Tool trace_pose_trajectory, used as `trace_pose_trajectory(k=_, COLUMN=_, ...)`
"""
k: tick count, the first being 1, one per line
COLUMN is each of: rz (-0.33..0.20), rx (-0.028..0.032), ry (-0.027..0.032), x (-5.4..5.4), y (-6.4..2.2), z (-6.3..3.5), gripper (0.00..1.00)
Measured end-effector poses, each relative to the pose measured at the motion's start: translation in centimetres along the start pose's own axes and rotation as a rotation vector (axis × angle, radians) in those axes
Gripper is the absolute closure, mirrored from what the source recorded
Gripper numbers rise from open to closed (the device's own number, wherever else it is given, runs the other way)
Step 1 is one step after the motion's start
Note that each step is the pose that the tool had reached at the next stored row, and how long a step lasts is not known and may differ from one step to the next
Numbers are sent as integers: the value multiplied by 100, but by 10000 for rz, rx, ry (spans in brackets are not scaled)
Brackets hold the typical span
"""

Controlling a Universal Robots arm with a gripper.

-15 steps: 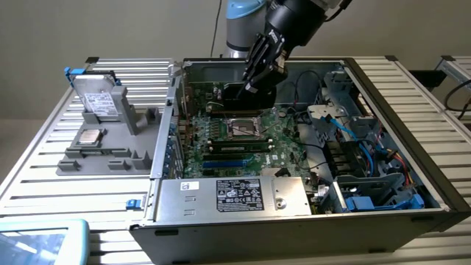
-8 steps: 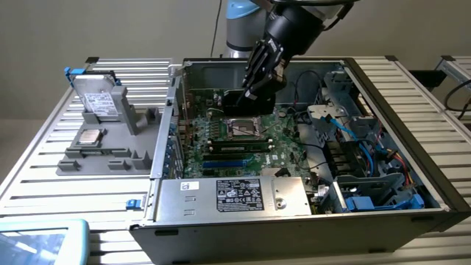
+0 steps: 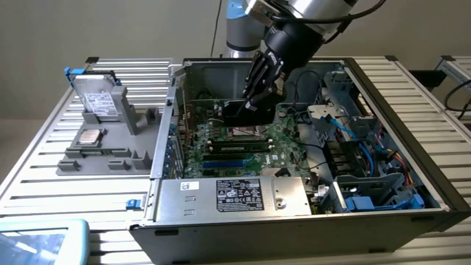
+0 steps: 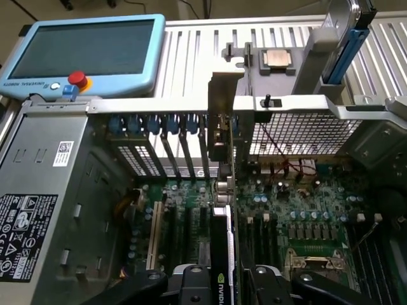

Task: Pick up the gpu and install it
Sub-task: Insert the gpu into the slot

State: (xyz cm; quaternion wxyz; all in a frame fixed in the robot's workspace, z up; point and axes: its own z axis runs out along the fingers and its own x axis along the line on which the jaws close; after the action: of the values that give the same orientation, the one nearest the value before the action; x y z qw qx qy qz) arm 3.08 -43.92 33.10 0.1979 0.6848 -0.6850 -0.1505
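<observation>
Green-edged gpu [image 4: 222,248] stands on edge, clamped in my end effector [image 4: 227,278], low over the motherboard [image 3: 254,157], at twelve o'clock from the power supply [image 3: 235,196] in the exterior view

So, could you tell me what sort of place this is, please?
Likely a robotics lab for PC assembly: an open computer case on a slatted aluminium table, with a Universal Robots teach pendant beside it.

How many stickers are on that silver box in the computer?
2: a large black sticker near the middle of the silver box, and a small white sticker toward the exterior view's left. Other faces are hidden.
</observation>
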Motion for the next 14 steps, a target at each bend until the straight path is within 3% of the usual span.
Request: trace_pose_trajectory(k=14, rz=5, rx=0, ry=-4, x=46, y=-135, z=221, gripper=73)
